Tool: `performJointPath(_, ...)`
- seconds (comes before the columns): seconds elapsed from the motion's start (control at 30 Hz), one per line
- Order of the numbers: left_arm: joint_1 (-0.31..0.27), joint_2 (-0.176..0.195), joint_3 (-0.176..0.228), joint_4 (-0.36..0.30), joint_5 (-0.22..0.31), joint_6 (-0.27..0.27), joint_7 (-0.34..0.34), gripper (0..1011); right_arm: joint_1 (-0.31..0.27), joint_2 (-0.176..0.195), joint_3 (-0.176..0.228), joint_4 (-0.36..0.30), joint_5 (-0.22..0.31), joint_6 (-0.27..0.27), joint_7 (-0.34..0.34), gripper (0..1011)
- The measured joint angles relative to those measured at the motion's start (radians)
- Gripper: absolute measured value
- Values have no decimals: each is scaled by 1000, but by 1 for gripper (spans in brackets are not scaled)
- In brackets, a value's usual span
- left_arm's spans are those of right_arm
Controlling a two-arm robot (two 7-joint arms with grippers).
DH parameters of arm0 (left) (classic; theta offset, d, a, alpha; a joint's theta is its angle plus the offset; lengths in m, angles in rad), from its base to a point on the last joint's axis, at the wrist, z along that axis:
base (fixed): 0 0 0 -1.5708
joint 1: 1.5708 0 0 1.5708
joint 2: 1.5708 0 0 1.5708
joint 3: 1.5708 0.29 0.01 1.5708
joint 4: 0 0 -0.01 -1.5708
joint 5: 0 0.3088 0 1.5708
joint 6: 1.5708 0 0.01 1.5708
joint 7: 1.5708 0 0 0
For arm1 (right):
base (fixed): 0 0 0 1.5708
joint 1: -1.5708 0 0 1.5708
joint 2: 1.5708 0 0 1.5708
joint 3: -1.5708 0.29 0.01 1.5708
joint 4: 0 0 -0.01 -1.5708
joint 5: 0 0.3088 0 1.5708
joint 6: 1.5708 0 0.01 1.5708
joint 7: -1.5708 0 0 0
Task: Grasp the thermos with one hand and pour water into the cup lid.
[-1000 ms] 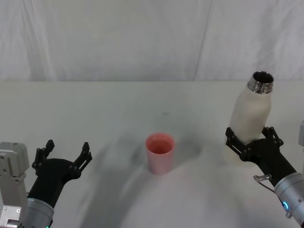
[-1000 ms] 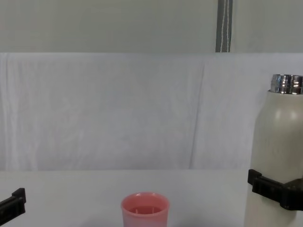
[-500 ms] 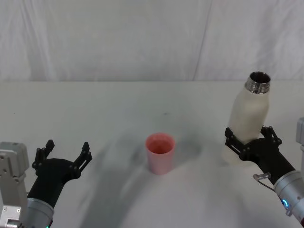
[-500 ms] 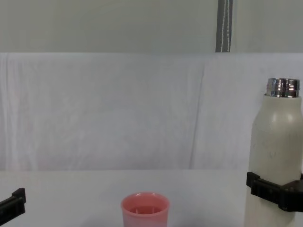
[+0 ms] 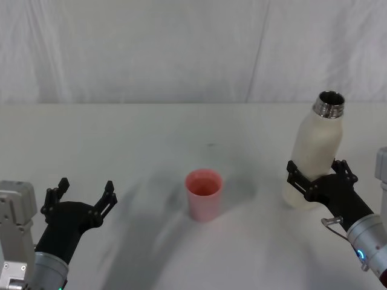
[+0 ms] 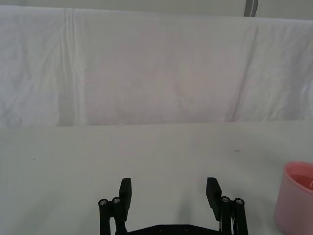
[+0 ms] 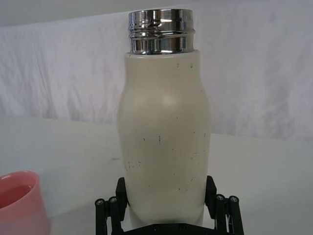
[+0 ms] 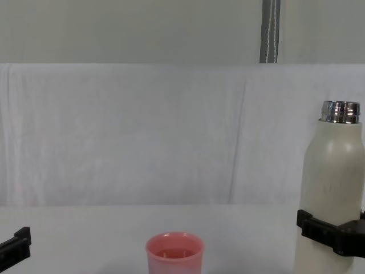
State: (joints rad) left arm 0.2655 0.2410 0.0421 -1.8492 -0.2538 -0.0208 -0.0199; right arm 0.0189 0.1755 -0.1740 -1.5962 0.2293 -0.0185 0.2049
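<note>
Seen from the head, where the white table (image 5: pixel 121 139) spreads out: right gripper (image 5: pixel 315 178) at the right side, black fingers clamped on the low part of the cream-white thermos (image 5: pixel 314 151). Thermos upright with its steel neck open on top, well apart from the pink cup lid (image 5: pixel 203 194), which stands open side up near the middle. Left gripper (image 5: pixel 81 194) parked low at the left side, fingers spread apart, holding nothing. From the left wrist: left gripper (image 6: pixel 170 192) again with its two black fingers wide apart over bare table (image 6: pixel 146 147), and the pink cup lid (image 6: pixel 296 200) off to one side, not touching. From the right wrist: thermos (image 7: pixel 164 127) standing straight between the fingers of the right gripper (image 7: pixel 166 198), both pressed on its lower sides; a bit of the cup lid (image 7: pixel 19 203) close by, something pale pink and see-through inside, cannot tell what. From the chest: thermos (image 8: pixel 333 188) at the right edge, a black finger (image 8: pixel 312 227) of the right gripper tight against its low part; cup lid (image 8: pixel 174 253) low in the middle; a tip of the left gripper (image 8: pixel 14 244) at the lower left corner.
</note>
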Motion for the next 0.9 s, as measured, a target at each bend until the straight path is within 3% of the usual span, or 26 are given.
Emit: performJointPath(0.9, 0, 0, 0, 0, 0, 0, 0, 1001, 34, -9, -7, 57, 27, -5, 2, 950)
